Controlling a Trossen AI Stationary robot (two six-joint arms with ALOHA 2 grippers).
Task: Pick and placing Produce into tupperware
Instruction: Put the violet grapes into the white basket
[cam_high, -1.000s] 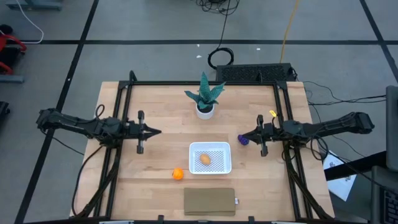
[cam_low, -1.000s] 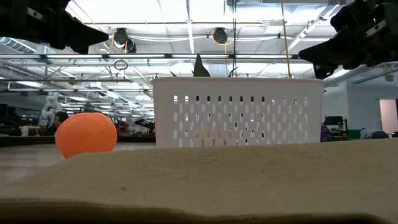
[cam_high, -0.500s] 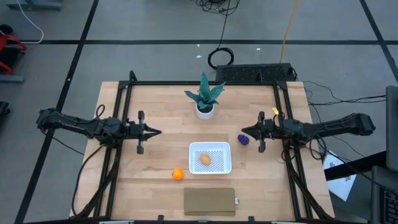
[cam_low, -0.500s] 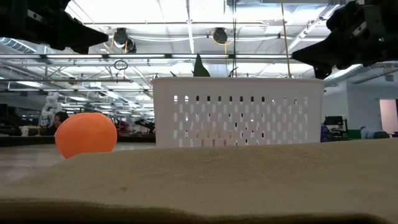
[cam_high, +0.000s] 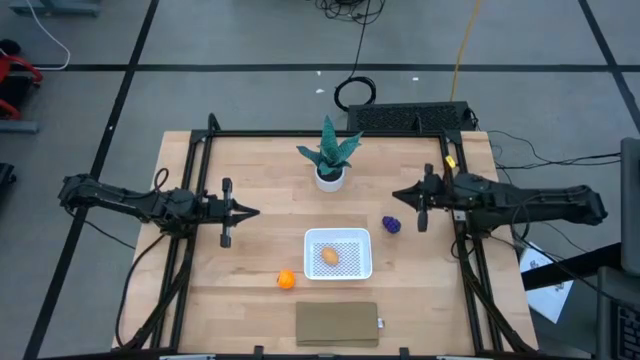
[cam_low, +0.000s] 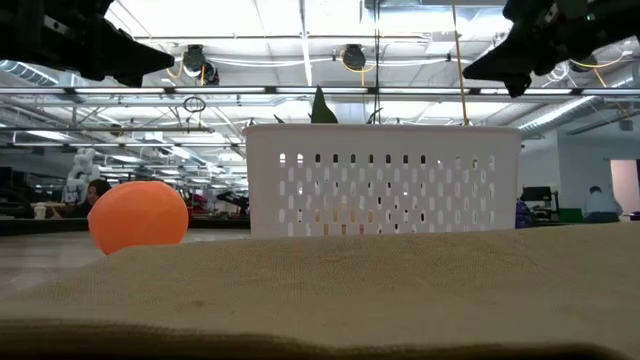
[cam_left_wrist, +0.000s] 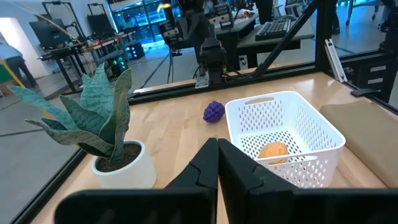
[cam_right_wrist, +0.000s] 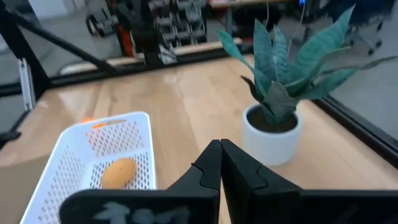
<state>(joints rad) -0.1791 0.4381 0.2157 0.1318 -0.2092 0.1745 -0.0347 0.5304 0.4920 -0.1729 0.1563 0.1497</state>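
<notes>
1. From above, the white tupperware (cam_high: 338, 253) sits mid-table with the tan-yellow oval (cam_high: 330, 256) already inside. The orange ball (cam_high: 286, 280) lies just off its left side, and the purple lump (cam_high: 392, 225) rests on the wood near its right far corner. The right gripper (cam_high: 398, 196) hangs close to that lump with fingers pressed together, holding nothing. The left gripper (cam_high: 252, 212) waits over bare wood, also closed and empty.
2. At table level, the orange ball (cam_low: 138, 215) stands beside the container wall (cam_low: 382, 180).
3. Through the left wrist camera, the purple lump (cam_left_wrist: 214, 111) lies beyond the container.
4. Through the right wrist camera, the oval (cam_right_wrist: 117, 172) sits in the container (cam_right_wrist: 81, 162) near the potted plant (cam_right_wrist: 277, 99).
5. Judged step: fetching the purple lump; next the right fingers must spread and descend over it.
</notes>
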